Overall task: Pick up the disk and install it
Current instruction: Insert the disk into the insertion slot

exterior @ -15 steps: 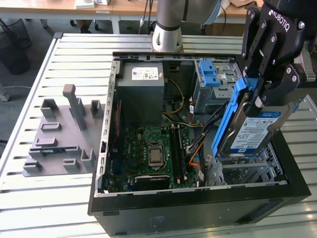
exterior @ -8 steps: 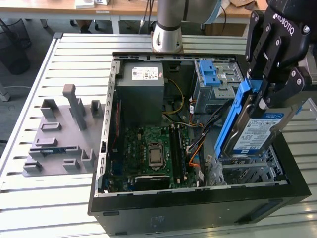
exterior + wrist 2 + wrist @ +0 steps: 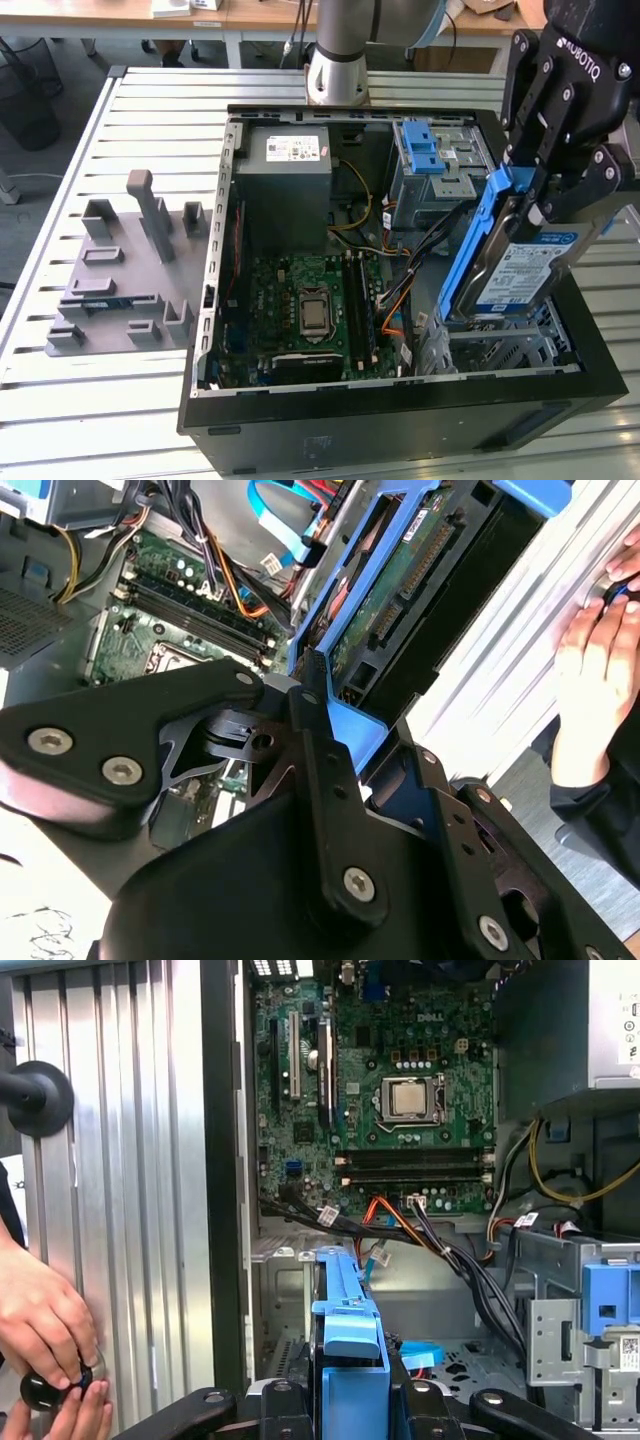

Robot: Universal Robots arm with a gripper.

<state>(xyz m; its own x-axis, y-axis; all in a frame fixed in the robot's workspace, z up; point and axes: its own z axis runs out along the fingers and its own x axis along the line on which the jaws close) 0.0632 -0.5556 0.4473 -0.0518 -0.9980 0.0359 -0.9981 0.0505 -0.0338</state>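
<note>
The disk [image 3: 528,268], a silver drive with a white-and-blue label in a blue carrier bracket [image 3: 478,245], hangs tilted on edge over the drive bay [image 3: 505,352] at the near corner of the open computer case, on the exterior view's right. My black gripper [image 3: 532,196] is shut on the disk's upper end. In the second wrist view the gripper [image 3: 340,720] clamps the blue bracket, and the disk's green circuit side [image 3: 395,575] faces the camera. In the first wrist view the blue bracket [image 3: 345,1330] runs out from between the fingers [image 3: 285,1400] toward the case floor.
The case [image 3: 330,425] lies open on a slatted metal table [image 3: 110,400], showing motherboard [image 3: 310,310], power supply box [image 3: 290,170], drive cage with blue handle [image 3: 430,160] and loose cables [image 3: 440,1250]. A grey fixture [image 3: 120,270] sits on the exterior view's left. A person's hand [image 3: 40,1320] rests beside the case.
</note>
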